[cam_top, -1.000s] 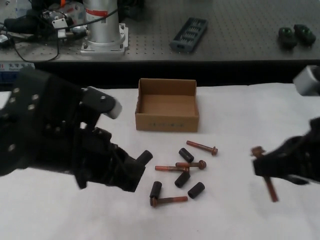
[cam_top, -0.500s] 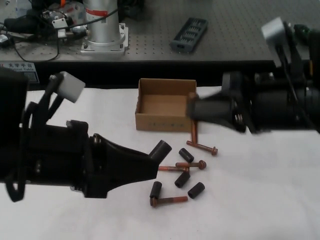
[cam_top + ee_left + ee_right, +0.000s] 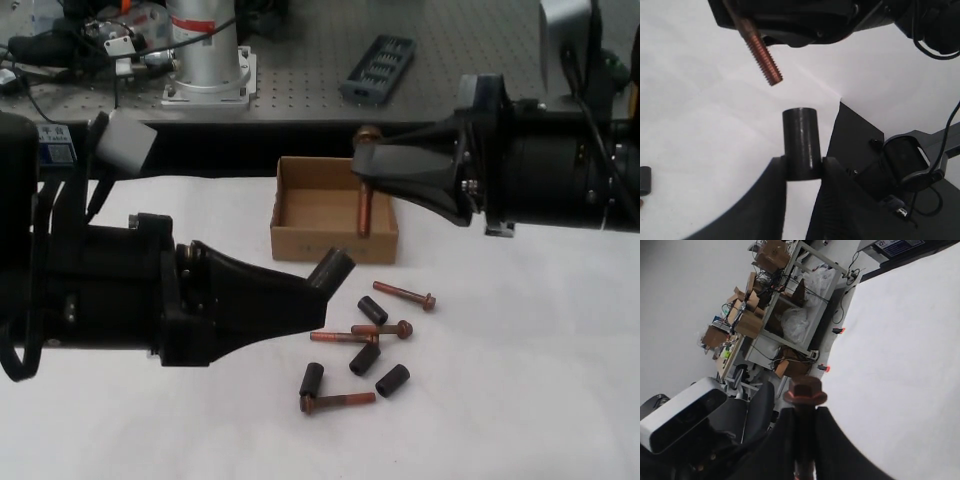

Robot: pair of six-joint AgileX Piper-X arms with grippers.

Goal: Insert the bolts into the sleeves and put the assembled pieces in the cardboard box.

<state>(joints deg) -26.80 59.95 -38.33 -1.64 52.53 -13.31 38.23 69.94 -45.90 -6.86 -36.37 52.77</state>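
The left gripper (image 3: 322, 280) is reaching in from the left over the white sheet (image 3: 520, 400) and is clamping a black sleeve (image 3: 332, 268) between its two fingers. In the left wrist view the fingers (image 3: 777, 175) are pressing on the sleeve's lower half, and the sleeve (image 3: 801, 140) is sticking out past them with its open end free.

The right gripper (image 3: 364, 166) is coming in from the right and is pinching a copper-coloured bolt (image 3: 365, 205) just under its head. The bolt is hanging threaded end down in front of the cardboard box (image 3: 333, 245). In the right wrist view the flanged hex head (image 3: 805, 392) is sitting just past the closed fingertips of the right gripper (image 3: 801, 437).

The held sleeve is lying nearer and to the left of the held bolt. In the left wrist view the bolt's threaded tip (image 3: 771, 72) is hovering close to the sleeve's open end, apart from it and not lined up with it.

On the sheet near the box, four loose bolts (image 3: 405, 294) (image 3: 381, 328) (image 3: 343, 337) (image 3: 338, 401) and four loose sleeves (image 3: 372, 310) (image 3: 364, 358) (image 3: 392, 380) (image 3: 312, 379) are lying in a cluster.
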